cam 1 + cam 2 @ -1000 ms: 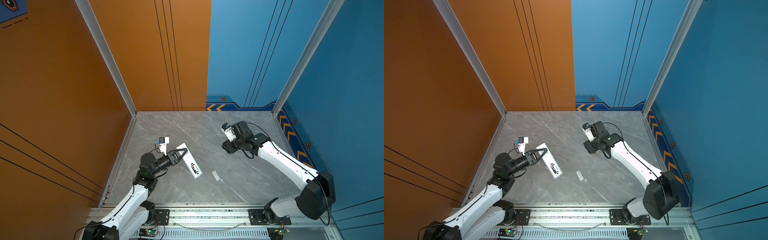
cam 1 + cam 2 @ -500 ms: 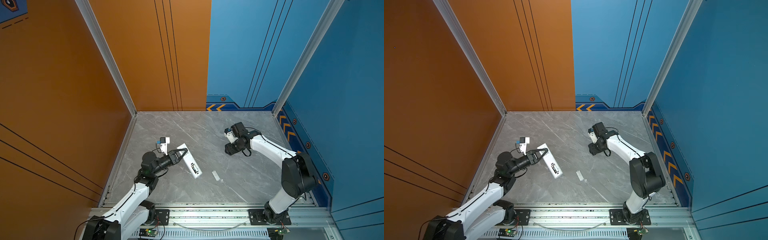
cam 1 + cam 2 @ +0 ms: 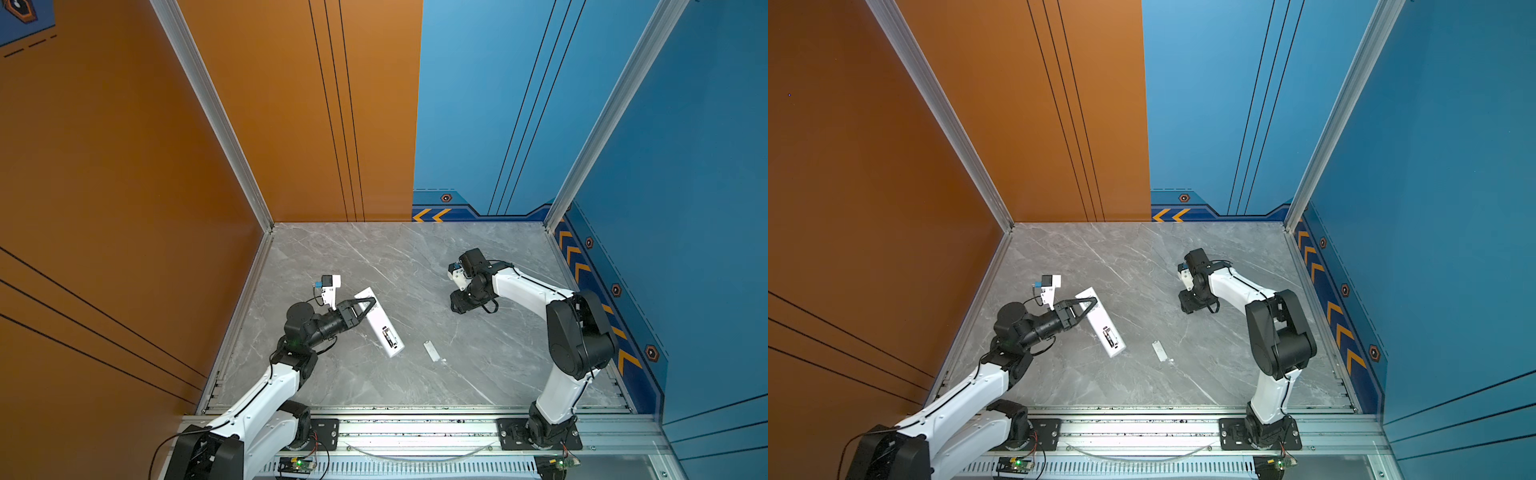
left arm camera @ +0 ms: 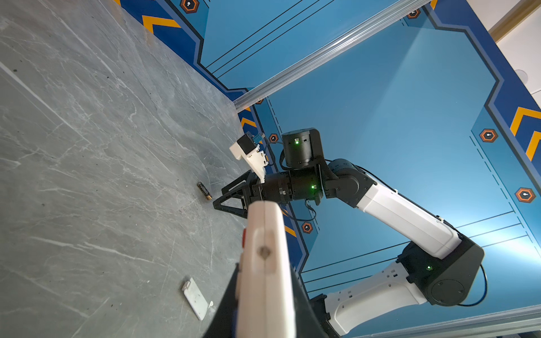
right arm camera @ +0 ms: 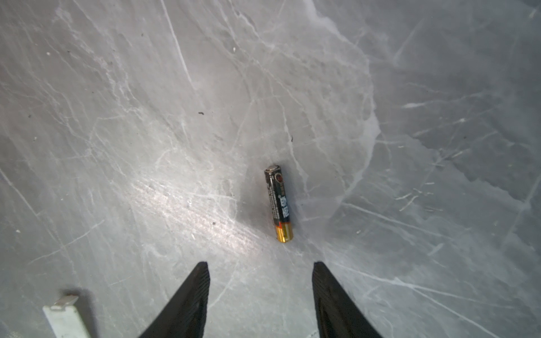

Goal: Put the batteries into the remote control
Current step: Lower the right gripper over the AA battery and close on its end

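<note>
We read the left end effector [image 3: 370,306] as a clamp: its jaws are closed on one end of the remote control [image 3: 380,323], which runs diagonally over the left half of the tabletop [image 3: 415,257] in both top views. The plain back faces up and the battery compartment [image 3: 389,336] near the free end is uncovered. We judge that this grip holds the remote control steady and turns the opening up for loading from above. A dark shape sits in the compartment, but it is too small for us to confirm that it is a battery. The battery cover [image 3: 431,351] lies flat on the tabletop, near the free end of the remote control and apart from it, so it does not block the compartment. The right end effector [image 5: 260,263] is open, with its jaws apart and nothing between them, and it points down at the tabletop, well apart from the remote control. One battery [image 5: 279,204] lies flat on the tabletop just ahead of the fingertips [image 5: 202,273], not yet between them. It lies slightly towards one jaw, and its long axis runs roughly along the reach direction. We judge the step in hand to be the pickup of this battery. The jaws must advance to straddle the body before they close.
</note>
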Motion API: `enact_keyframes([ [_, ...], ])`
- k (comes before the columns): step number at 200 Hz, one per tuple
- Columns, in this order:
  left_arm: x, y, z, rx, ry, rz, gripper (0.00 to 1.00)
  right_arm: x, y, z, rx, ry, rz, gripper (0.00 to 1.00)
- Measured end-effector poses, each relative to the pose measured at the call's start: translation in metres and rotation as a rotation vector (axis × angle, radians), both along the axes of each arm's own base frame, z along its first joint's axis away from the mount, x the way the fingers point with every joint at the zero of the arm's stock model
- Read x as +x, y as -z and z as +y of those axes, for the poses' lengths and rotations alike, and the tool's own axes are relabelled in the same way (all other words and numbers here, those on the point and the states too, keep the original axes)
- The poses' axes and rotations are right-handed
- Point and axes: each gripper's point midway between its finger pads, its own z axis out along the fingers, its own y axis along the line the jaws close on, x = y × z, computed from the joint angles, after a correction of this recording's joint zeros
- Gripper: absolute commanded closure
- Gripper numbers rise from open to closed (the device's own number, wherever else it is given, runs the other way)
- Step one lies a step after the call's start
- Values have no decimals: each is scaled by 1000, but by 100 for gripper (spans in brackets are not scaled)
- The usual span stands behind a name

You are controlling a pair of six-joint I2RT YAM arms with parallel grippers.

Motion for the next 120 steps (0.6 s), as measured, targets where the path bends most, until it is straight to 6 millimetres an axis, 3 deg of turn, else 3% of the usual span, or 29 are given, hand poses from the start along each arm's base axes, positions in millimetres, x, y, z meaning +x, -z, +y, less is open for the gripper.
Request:
enact_keyframes([
  [120,5,10,-2,13,1,33,100,13,21,-4,1,23,32,58],
])
